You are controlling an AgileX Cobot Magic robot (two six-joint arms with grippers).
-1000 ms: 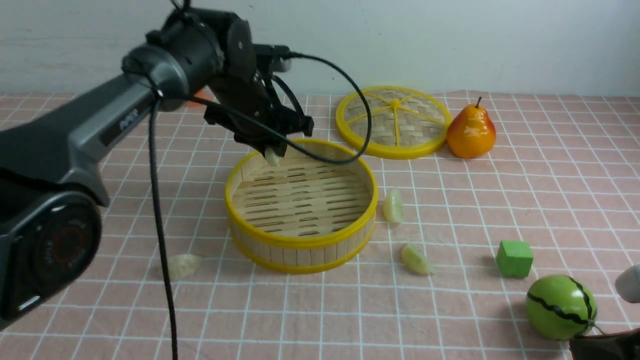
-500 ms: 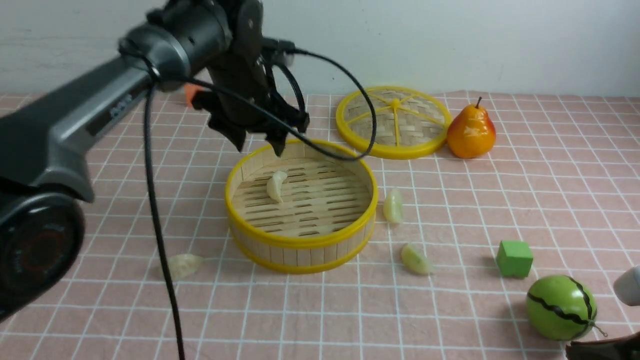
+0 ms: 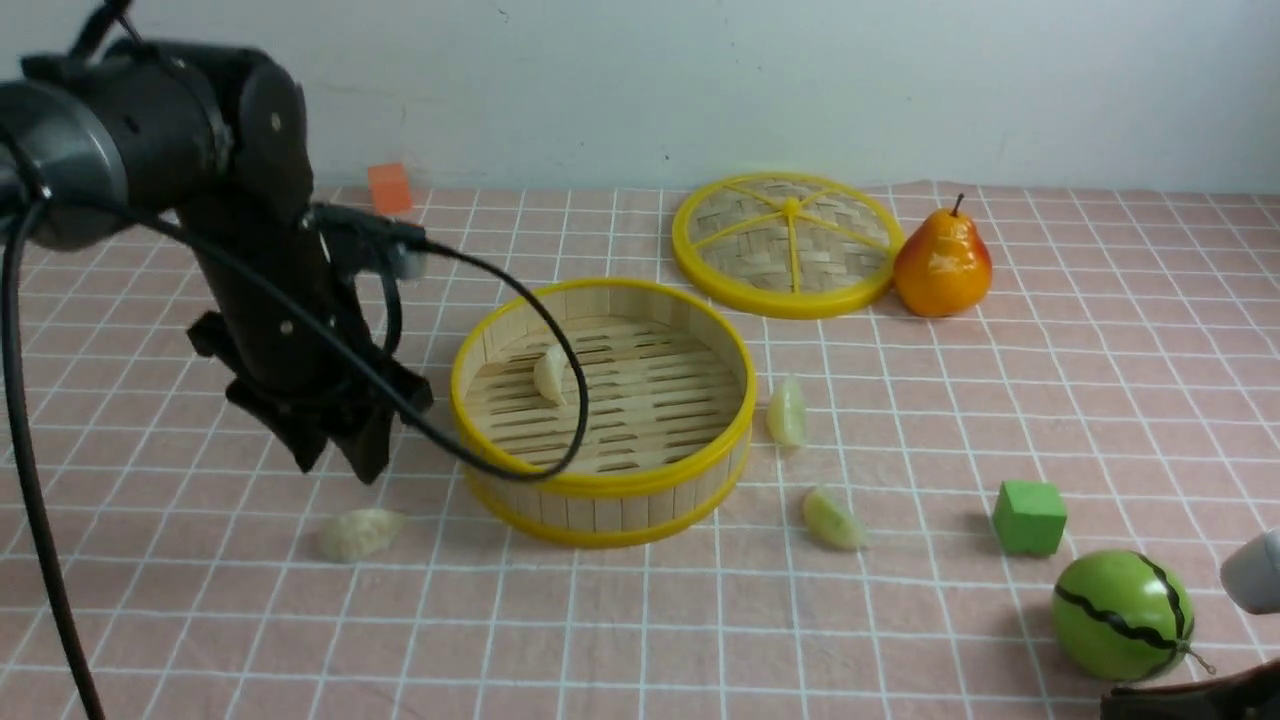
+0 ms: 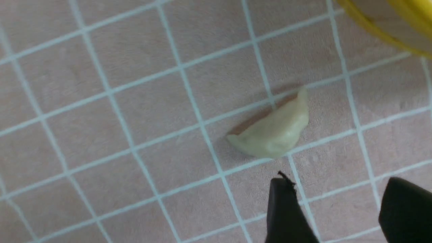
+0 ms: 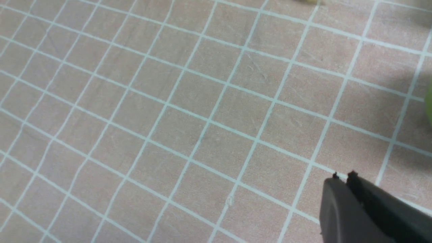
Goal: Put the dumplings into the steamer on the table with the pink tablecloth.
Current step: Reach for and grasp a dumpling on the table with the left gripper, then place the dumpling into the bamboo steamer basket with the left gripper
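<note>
Here, the surface: a table (image 3: 640,650) covered by a pink tablecloth (image 3: 1100,400) with a white grid of squares, slightly wrinkled.
Room: a plain pale wall (image 3: 700,80) rises directly behind the far edge of the cloth.
Steamer: the steamer (image 3: 600,487) stands upright near the middle of the cloth, open on top.
Dumplings inside: one white dumpling (image 3: 550,375) lies on the slats, toward the steamer's left side.
Dumplings outside: a second white dumpling (image 3: 360,532) (image 4: 273,130) lies on the cloth near the steamer's left front. A green dumpling (image 3: 787,411) lies just beside its right wall, and another green dumpling (image 3: 832,519) lies nearer the camera.
Left gripper: the left gripper (image 3: 338,468) (image 4: 337,189) hangs over the cloth left of the steamer, close above the second white dumpling, with its fingers spread wide and nothing between them.
Right gripper: the right gripper (image 5: 342,177) has its fingers pressed together on nothing, low over bare cloth.
Cable: a black cable (image 3: 560,400) loops from the left arm across the steamer.
Other things: a woven lid (image 3: 787,243) lies flat behind the steamer, with a pear (image 3: 942,262) just beside it. A green cube (image 3: 1028,516) and a striped green ball (image 3: 1120,614) sit at the right front. An orange block (image 3: 389,187) sits by the wall.
</note>
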